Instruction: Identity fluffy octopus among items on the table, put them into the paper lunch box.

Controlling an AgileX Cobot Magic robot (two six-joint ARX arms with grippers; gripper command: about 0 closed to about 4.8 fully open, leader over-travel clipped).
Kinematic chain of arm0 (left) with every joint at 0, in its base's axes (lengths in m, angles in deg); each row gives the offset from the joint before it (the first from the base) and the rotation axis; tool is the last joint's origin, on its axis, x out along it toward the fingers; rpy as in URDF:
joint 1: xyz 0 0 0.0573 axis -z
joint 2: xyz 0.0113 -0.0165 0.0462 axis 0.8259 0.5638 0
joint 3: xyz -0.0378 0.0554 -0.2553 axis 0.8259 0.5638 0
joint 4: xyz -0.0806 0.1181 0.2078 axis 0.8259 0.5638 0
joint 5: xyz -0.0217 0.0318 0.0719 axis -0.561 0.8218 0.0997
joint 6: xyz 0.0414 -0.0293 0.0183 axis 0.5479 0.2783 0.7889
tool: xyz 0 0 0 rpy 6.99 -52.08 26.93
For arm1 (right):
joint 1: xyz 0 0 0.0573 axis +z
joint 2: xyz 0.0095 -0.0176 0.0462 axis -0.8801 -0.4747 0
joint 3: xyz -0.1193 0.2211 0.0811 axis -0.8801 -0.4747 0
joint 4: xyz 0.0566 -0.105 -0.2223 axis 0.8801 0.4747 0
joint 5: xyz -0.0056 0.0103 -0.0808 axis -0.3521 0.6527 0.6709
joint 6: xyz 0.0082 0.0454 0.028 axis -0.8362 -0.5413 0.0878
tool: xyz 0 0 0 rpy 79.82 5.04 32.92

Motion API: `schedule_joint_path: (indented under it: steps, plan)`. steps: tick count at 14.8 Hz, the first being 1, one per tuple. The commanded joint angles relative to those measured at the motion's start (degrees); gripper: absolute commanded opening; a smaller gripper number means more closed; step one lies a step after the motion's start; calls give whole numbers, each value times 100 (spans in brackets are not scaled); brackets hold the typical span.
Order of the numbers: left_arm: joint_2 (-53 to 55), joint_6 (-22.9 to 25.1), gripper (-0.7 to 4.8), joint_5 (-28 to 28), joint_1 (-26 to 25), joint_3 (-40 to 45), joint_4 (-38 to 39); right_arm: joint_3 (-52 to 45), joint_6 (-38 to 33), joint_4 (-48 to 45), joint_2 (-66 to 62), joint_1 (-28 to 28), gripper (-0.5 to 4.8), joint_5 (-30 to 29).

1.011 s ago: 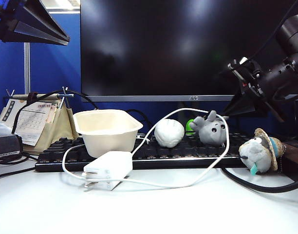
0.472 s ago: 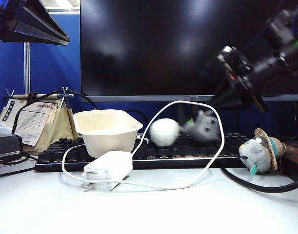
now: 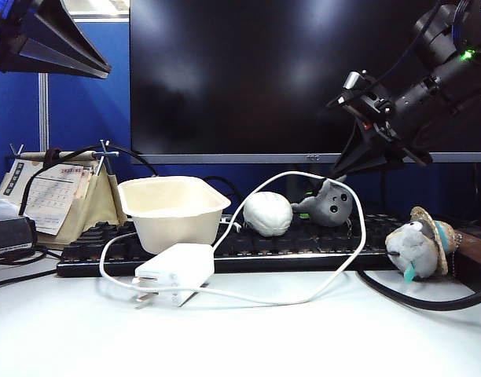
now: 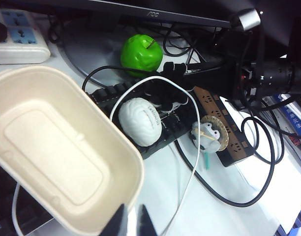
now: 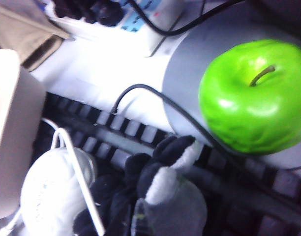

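Exterior view, worktop (image 3: 240, 338): bare in front; a flat white adapter (image 3: 176, 267) with its looping cable (image 3: 358, 236) lies nearest.
Lunch box (image 3: 172, 210): sits on the keyboard (image 3: 303, 250), open and empty, so it is ready to receive the toy.
White ball (image 3: 268, 213): rests on the keys just beside the octopus.
Hat plush (image 3: 418, 242): apart at the far right, not wanted.
Fluffy octopus (image 3: 332, 204): tilted just above the keyboard, pinched at its top by the right fingers (image 3: 340, 177), which are shut on it, probably for lifting across to the box.
Green apple (image 5: 254, 96): behind, on the monitor stand.
Left fingers (image 4: 128, 223): nearly together, holding nothing, above the box rim.
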Motion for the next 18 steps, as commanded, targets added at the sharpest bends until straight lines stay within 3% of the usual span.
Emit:
schedule_joint_path:
  steps: [1,7,18]
  plan:
    - [-13,24,40,-4,-2,-37,-31,55,188,-190,26,9,-5,162]
    - [-13,24,40,-2,-2,-37,-31,754,310,57,33,11,-5,107]
    - [-15,22,40,-4,-2,-37,-31,758,577,758,-365,79,-5,103]
